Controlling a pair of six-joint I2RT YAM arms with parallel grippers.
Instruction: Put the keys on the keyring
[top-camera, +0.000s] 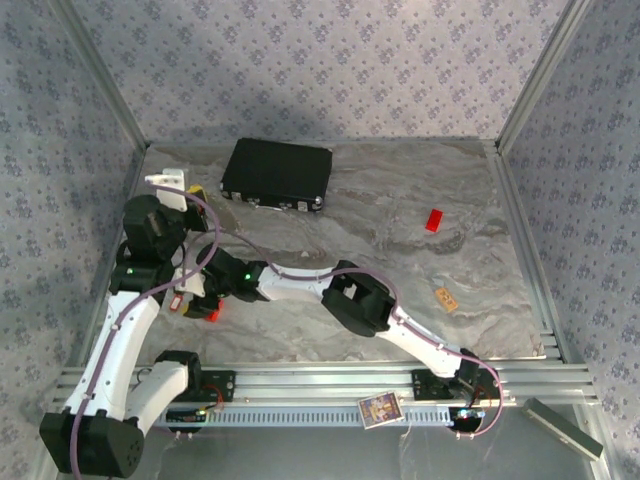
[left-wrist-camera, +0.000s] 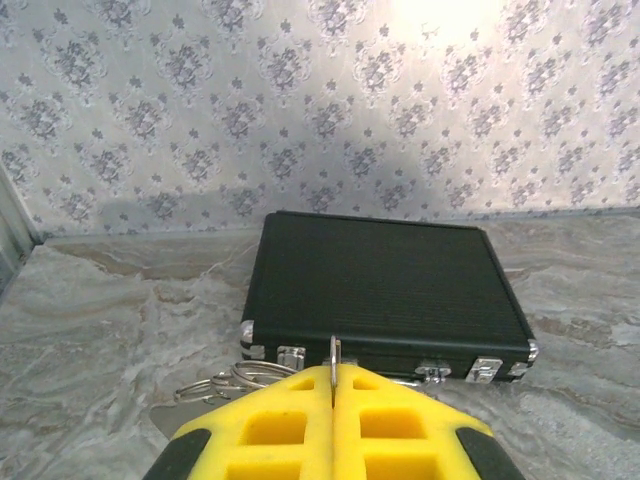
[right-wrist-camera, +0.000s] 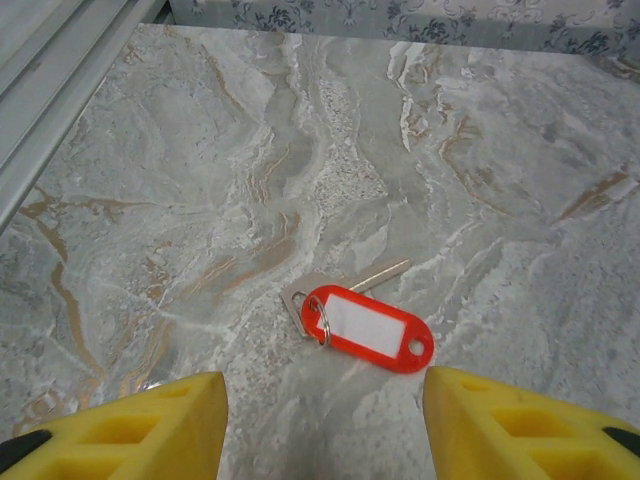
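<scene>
**Keyring held on the left, red-tagged key below the open right gripper**

I am working over a desk (top-camera: 400, 260) with a grey, marble-patterned top. Walls (top-camera: 330, 60) with pale floral wallpaper close it in on three sides, and aluminium frame rails (top-camera: 520, 250) run along its edges.

A black case (top-camera: 275, 173) with silver latches lies flat at the far edge, left of centre. A small red block (top-camera: 433, 220) sits well apart from it towards the right edge. A tan tag (top-camera: 446, 298) lies nearer the near right corner. Bare marble stretches between these three, and that is the widest open room I see.

Both arms crowd the left side of the desk, the right one reaching across the near edge.

The left gripper (left-wrist-camera: 335, 385) faces the case. Its yellow fingers (left-wrist-camera: 270, 430) are pressed together on the keyring (left-wrist-camera: 335, 352), which stands edge-on between the pads. More wire loops (left-wrist-camera: 240, 378) hang just to the left of them.

The right gripper (right-wrist-camera: 325, 410) hangs above the red-tagged key (right-wrist-camera: 368, 328) with its fingers (right-wrist-camera: 150, 420) spread wide and touching nothing. The key lies flat near the left edge, its silver blade pointing away from the tag and a rail running close beside it.
</scene>
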